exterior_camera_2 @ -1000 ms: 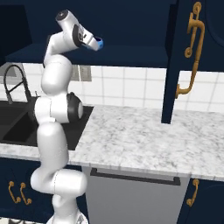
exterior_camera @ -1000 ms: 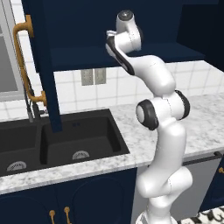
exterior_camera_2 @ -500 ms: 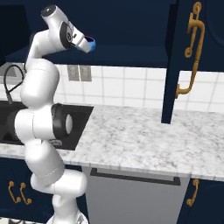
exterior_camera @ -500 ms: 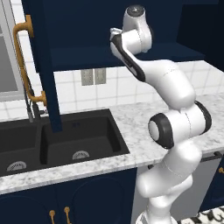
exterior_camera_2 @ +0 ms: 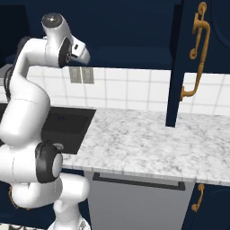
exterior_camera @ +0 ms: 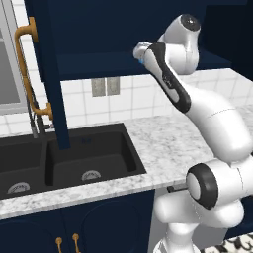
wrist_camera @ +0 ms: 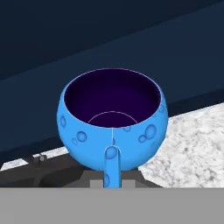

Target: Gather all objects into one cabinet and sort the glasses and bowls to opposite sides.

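A small bright-blue mug (wrist_camera: 113, 118) with a dark navy inside sits upright in my gripper (wrist_camera: 112, 180), which is shut on its near rim. The fingertips are mostly hidden under the mug. In the left base view my gripper (exterior_camera: 140, 55) is raised just in front of the bottom edge of the open navy wall cabinet (exterior_camera: 123, 29), with a sliver of the blue mug (exterior_camera: 143, 62) showing. The right base view has the gripper (exterior_camera_2: 83, 55) at the same height before the cabinet (exterior_camera_2: 130, 27). The red cup and the grey mesh bowl are out of view.
An open cabinet door (exterior_camera: 48, 74) with a brass handle (exterior_camera: 27, 74) hangs left of the hand; another door (exterior_camera_2: 179, 63) hangs to the right. Below lie the black sink (exterior_camera: 74, 163), its faucet (exterior_camera: 34, 126) and the marble counter (exterior_camera_2: 148, 143). Low navy cabinets (exterior_camera: 74, 232) stand beneath.
The arm's elbow and lower links have swung out to the side. The hand with the blue mug has sunk a little and stays in front of the cabinet's bottom edge.
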